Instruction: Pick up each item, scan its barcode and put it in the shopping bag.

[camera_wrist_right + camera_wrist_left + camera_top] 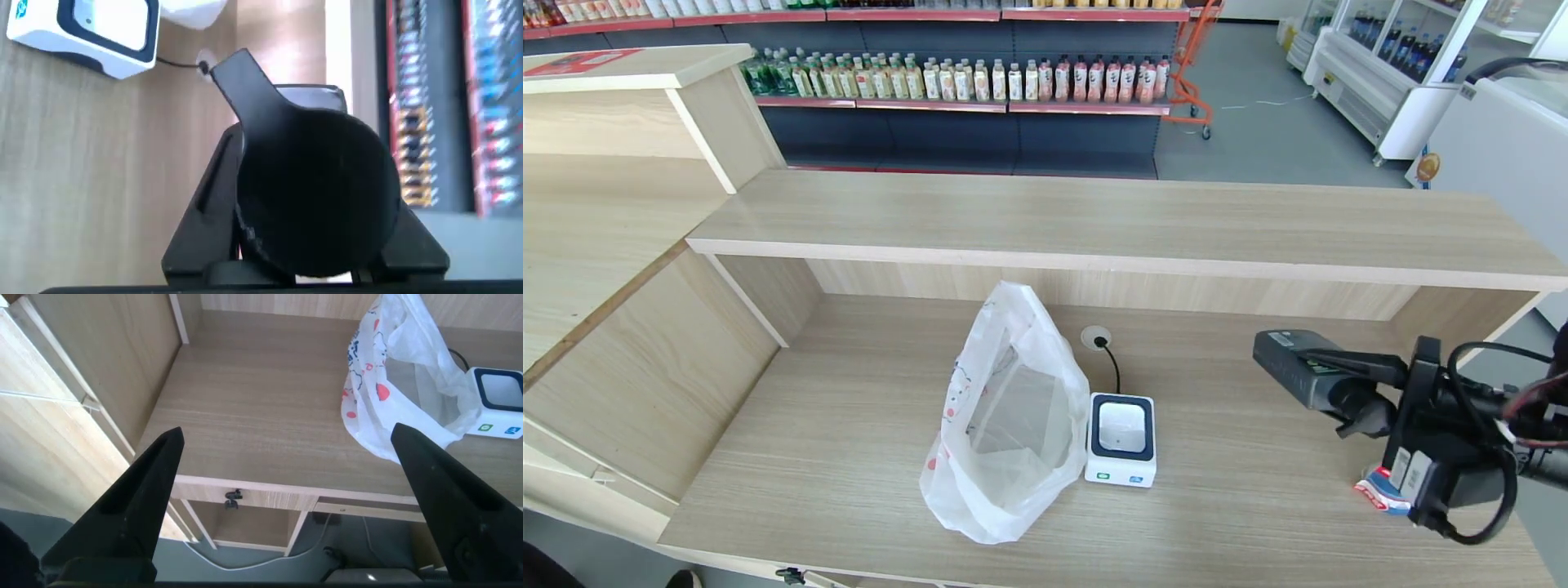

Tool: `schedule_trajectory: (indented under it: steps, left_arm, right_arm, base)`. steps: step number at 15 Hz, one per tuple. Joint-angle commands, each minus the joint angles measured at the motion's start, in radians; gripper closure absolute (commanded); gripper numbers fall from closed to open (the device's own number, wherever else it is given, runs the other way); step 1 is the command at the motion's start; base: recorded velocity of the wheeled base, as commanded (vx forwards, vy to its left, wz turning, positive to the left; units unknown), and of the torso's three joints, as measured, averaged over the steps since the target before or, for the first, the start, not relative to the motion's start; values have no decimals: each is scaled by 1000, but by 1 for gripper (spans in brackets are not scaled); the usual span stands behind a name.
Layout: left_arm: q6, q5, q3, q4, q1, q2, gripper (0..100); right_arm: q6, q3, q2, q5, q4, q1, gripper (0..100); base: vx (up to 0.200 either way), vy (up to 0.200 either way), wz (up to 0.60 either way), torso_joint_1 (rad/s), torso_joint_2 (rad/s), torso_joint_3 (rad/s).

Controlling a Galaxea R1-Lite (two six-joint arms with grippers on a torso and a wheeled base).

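Observation:
A white plastic shopping bag (1005, 425) stands open on the wooden counter (1241, 506), and the left wrist view also takes in the bag (392, 376). Right beside it sits the white barcode scanner (1121, 438) with its dark window facing up; the scanner (90, 33) lies to the left of my right arm. My right gripper (1327, 380) is shut on a dark grey boxy item (1286, 363), held above the counter to the right of the scanner. In the right wrist view the dark item (315, 196) hides the fingers. My left gripper (290, 498) is open, raised beyond the counter's front edge.
A small red, white and blue packet (1380, 490) lies on the counter under my right wrist, partly hidden. A raised shelf (1127, 229) runs along the back of the counter and a side wall (645, 384) closes its left. The scanner's cable (1112, 363) leads to a hole behind it.

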Motion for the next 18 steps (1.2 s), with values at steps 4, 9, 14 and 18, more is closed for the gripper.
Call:
schedule_trajectory:
  steps: [4, 9, 14, 18]
  left_arm:
    - [-1, -1, 0, 0, 0, 0, 0]
    - [-1, -1, 0, 0, 0, 0, 0]
    - [-1, -1, 0, 0, 0, 0, 0]
    - [-1, 1, 0, 0, 0, 0, 0]
  right_arm:
    - [-588, 6, -74, 310, 160, 2, 100]
    - [-809, 12, -130, 503, 161, 128, 100]
    - [-871, 32, -169, 506, 166, 174, 100]
    - [-894, 38, -135, 506, 171, 179, 100]
  base:
    - [0, 0, 0, 0, 0, 0]
    - [0, 0, 0, 0, 0, 0]
    - [0, 0, 0, 0, 0, 0]
    - [0, 0, 0, 0, 0, 0]
